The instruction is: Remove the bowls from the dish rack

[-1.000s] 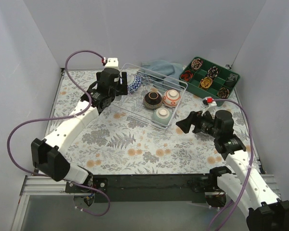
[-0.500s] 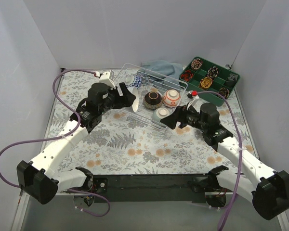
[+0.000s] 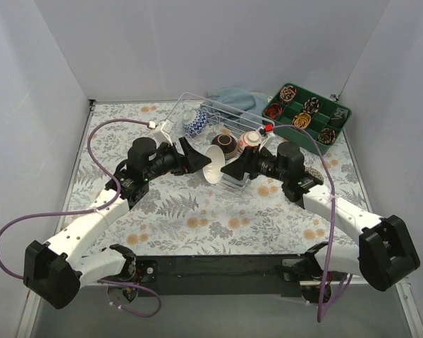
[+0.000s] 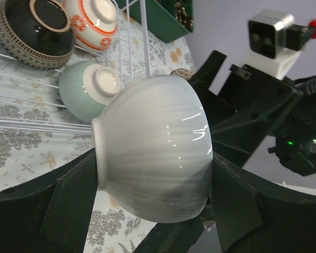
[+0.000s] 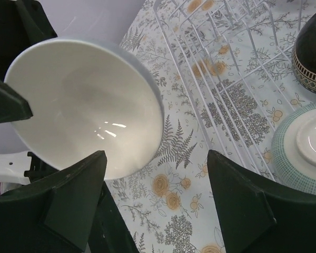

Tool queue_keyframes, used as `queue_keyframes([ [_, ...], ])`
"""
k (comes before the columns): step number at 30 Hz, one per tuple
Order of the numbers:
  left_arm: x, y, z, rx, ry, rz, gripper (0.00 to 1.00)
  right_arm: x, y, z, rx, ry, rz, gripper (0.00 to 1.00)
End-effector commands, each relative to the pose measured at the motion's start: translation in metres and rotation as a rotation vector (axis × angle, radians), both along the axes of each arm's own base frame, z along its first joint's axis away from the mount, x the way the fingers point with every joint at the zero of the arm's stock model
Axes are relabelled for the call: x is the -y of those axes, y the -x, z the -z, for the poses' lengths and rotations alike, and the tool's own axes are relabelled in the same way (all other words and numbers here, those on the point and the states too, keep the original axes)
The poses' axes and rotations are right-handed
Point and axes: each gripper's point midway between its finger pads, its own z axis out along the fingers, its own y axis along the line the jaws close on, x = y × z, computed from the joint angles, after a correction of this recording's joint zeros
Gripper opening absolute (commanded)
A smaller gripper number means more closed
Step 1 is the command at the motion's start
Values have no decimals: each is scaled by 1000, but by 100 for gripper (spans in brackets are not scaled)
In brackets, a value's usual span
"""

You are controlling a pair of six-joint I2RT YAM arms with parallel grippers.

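Note:
My left gripper [image 3: 209, 167] [image 4: 152, 213] is shut on a white bowl [image 3: 216, 173] [image 4: 152, 153], held on its side just in front of the dish rack [image 3: 229, 127]. The right gripper [image 3: 234, 169] [image 5: 158, 211] faces the mouth of this white bowl [image 5: 84, 105]; it is open, one finger [image 5: 73, 195] beside the rim, with nothing between the fingers. In the rack lie a black bowl [image 3: 225, 143] [image 4: 34, 31], a red-and-white bowl [image 3: 251, 140] [image 4: 92, 21] and a blue patterned bowl [image 3: 195, 123]. A pale green bowl [image 4: 89, 92] [image 5: 305, 142] lies upside down at the rack's front corner.
A green compartmented tray [image 3: 337, 116] with small coiled items stands at the back right. A blue cloth [image 3: 233, 97] lies behind the rack. White walls close in the flowered table [image 3: 197, 218] on three sides. Purple cables loop off both arms.
The left arm has carried the white bowl from the rack's left side to its front. The right arm has swung left and now faces the bowl's mouth.

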Motion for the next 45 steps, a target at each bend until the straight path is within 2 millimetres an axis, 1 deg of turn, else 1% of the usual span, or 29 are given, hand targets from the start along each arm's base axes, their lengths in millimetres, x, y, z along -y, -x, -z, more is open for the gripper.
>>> queue_keyframes([
  [1, 9, 19, -52, 121, 170, 91, 8, -18, -9, -27, 56, -82, -33, 85],
  [5, 10, 24, -50, 133, 206, 106, 8, -28, -10, -21, 33, -96, -56, 78],
  [6, 9, 24, -43, 123, 205, 105, 8, -31, -9, -20, 29, -101, -67, 74],
  [8, 10, 24, -42, 122, 221, 102, 8, -35, -8, -20, 24, -111, -78, 67],
  [11, 10, 24, -33, 109, 226, 97, 9, -35, -6, -20, 24, -114, -78, 45],
  [12, 9, 25, -28, 101, 221, 96, 9, -35, -6, -19, 23, -113, -74, 30],
  [13, 9, 24, -26, 106, 220, 92, 10, -34, -5, -22, 33, -116, -70, 24],
  [14, 8, 24, -24, 104, 216, 91, 13, -32, -4, -19, 28, -111, -63, 17],
  [15, 8, 24, -21, 105, 207, 92, 16, -30, -3, -19, 32, -111, -56, 6],
  [16, 8, 24, -19, 101, 199, 90, 19, -28, -2, -22, 41, -113, -51, 1],
  [17, 7, 23, -17, 104, 191, 82, 24, -26, -1, -18, 30, -98, -43, 1],
  [18, 5, 23, -17, 121, 175, 81, 35, -23, -1, -16, 31, -87, -30, 1],
  [20, 1, 22, -17, 132, 150, 62, 49, -18, 0, -17, 53, -59, -14, 1],
  [21, -3, 19, -16, 156, 123, 41, 61, -13, -2, -10, 30, -25, 13, 1],
  [22, -6, 18, -13, 150, 97, 26, 67, -8, -2, -13, 64, 0, 23, 1],
  [23, -10, 18, -20, 180, 86, 15, 74, -5, -2, -12, 71, 23, 35, 1],
  [24, -15, 14, -20, 191, 63, -19, 81, 3, -2, -2, 44, 80, 67, 1],
  [25, -20, 14, -17, 201, 20, -30, 92, 8, -4, -9, 82, 105, 79, 1],
  [26, -23, 12, -19, 216, 2, -45, 97, 13, -3, -7, 85, 136, 90, 1],
  [27, -28, 12, -28, 249, -3, -68, 98, 19, -6, -6, 90, 165, 122, 1],
  [28, -36, 10, -17, 242, -64, -95, 98, 27, -3, -7, 76, 200, 135, 1],
  [30, -49, 9, -25, 284, -100, -143, 98, 40, -4, -2, 80, 268, 171, 1],
  [34, -78, 5, -20, 325, -217, -259, 98, 75, -3, 2, 60, 382, 257, 1],
  [35, -92, -2, -18, 339, -264, -325, 98, 86, -1, 6, 34, 420, 274, 1],
  [38, -110, -4, -13, 356, -327, -402, 98, 115, -5, 4, 11, 474, 343, 1],
  [40, -117, -4, -8, 352, -351, -427, 98, 137, -12, 4, -9, 494, 401, 1],
  [42, -123, -5, -3, 346, -370, -453, 98, 152, -15, 6, -35, 508, 424, 1],
  [43, -124, -4, 2, 338, -376, -457, 98, 168, -21, 7, -56, 508, 473, 1],
  [45, -125, -5, 8, 327, -386, -460, 98, 184, -30, 3, -83, 492, 510, 1],
])
